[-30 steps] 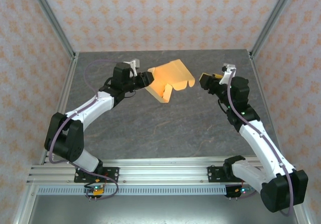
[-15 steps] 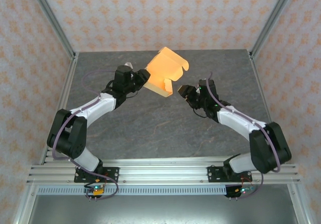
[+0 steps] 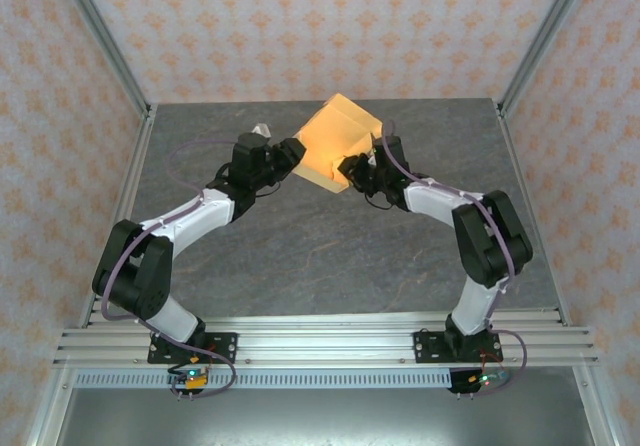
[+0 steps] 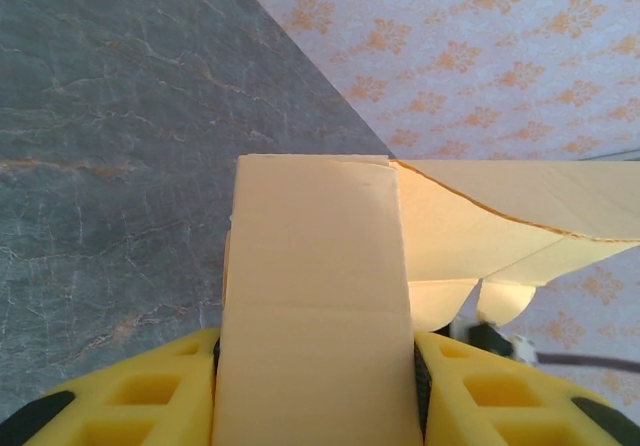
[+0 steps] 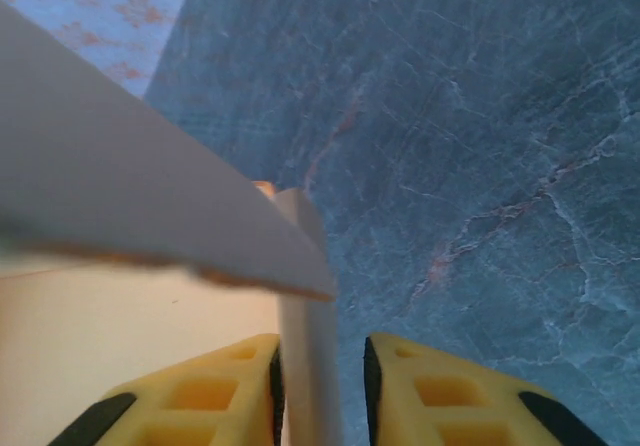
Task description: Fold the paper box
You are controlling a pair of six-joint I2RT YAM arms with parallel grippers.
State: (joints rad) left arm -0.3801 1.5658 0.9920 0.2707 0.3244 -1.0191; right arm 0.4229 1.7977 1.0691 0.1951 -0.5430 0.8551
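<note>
left claw [image 4: 315, 371] pinched tight on paper box [image 3: 335, 138], right claw still closing

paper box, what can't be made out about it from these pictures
Top external: the paper box hides its own underside.
Left wrist: the panel clamped in the left gripper covers the box's inside.
Right wrist: a blurred flap covers most of the box; whether the jaws of the right gripper pinch the panel edge is unclear.
</note>
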